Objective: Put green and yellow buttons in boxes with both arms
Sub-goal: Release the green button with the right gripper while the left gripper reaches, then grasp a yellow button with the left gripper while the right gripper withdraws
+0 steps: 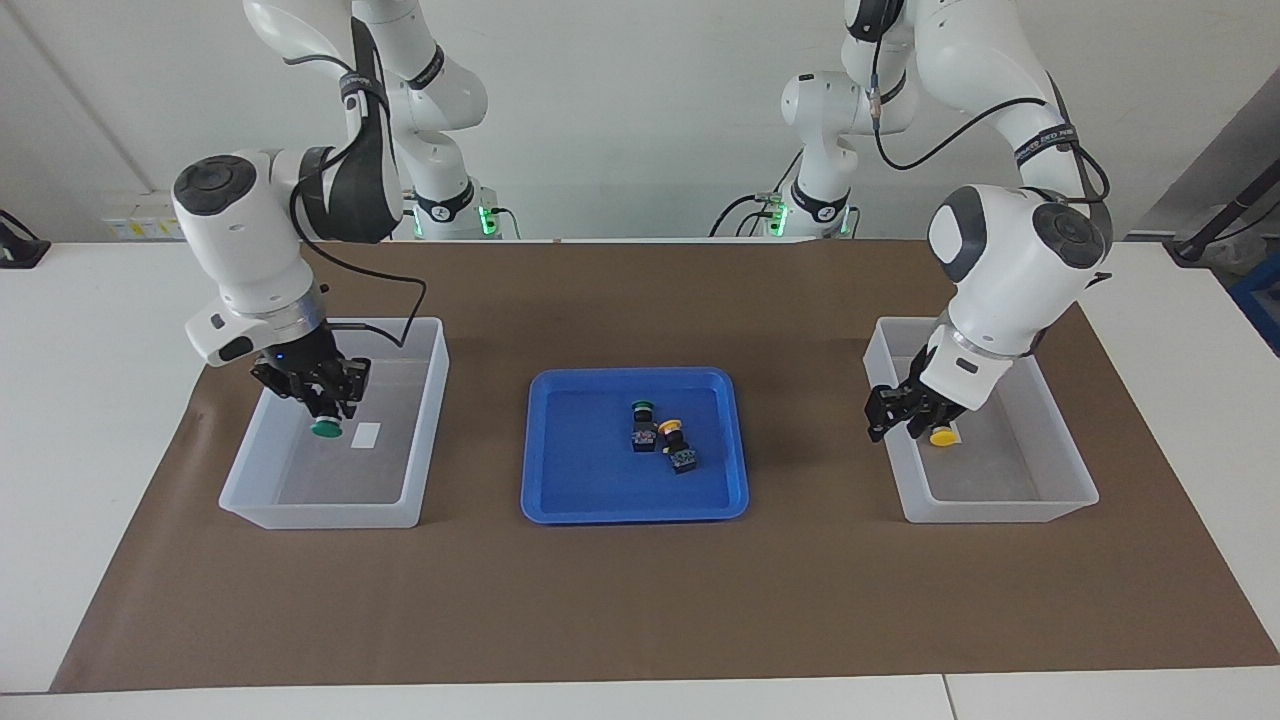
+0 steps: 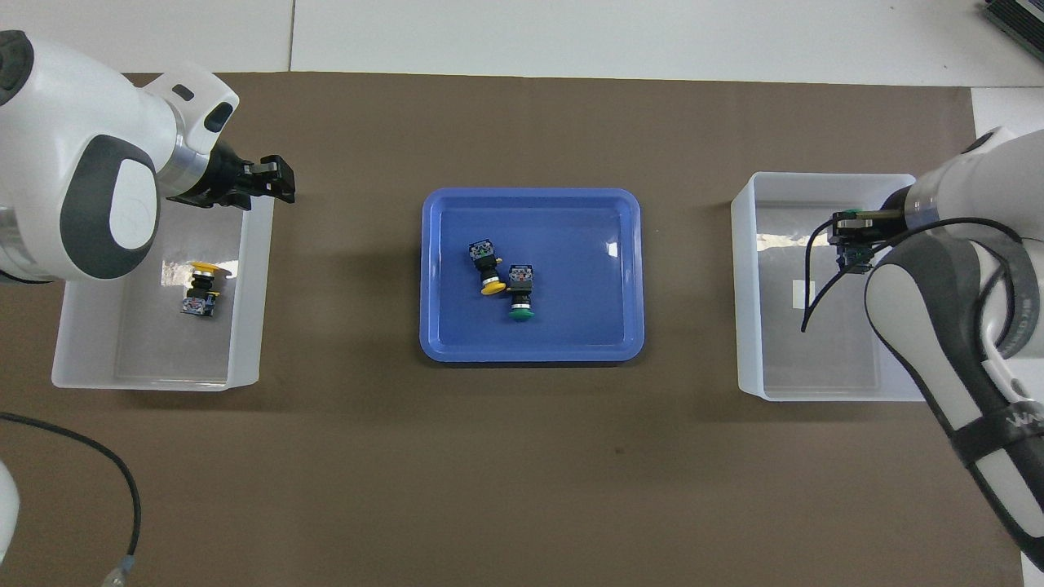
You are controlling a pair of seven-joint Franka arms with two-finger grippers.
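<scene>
While its fingers clamp the black body of a green button (image 1: 325,428), the right gripper (image 1: 325,408) hangs inside the box (image 1: 430,420) at the right arm's end of the desk (image 1: 80,400), with the cap pointing sideways and held clear of the box floor beside a white sticker (image 1: 367,434). Above it the wrist tips steeply downward from a bent forearm, and a black cable (image 1: 400,300) loops across the box. The left gripper (image 1: 890,422) holds nothing and hangs over the tray-side wall of the other box (image 1: 1070,450). It is tilted down and toward the tray (image 1: 735,450); how far its jaws stand apart cannot be told. Its wrist slants out from a bulky white joint above the box. A yellow button (image 2: 200,289) lies on its side on that box's floor, apart from the gripper. Between the boxes, the blue tray holds a second green button (image 1: 643,420) and a second yellow button (image 1: 675,445). They lie on their sides and touch each other near the tray's middle. Boxes and tray all sit on a brown mat (image 1: 640,600) covering the desk.
</scene>
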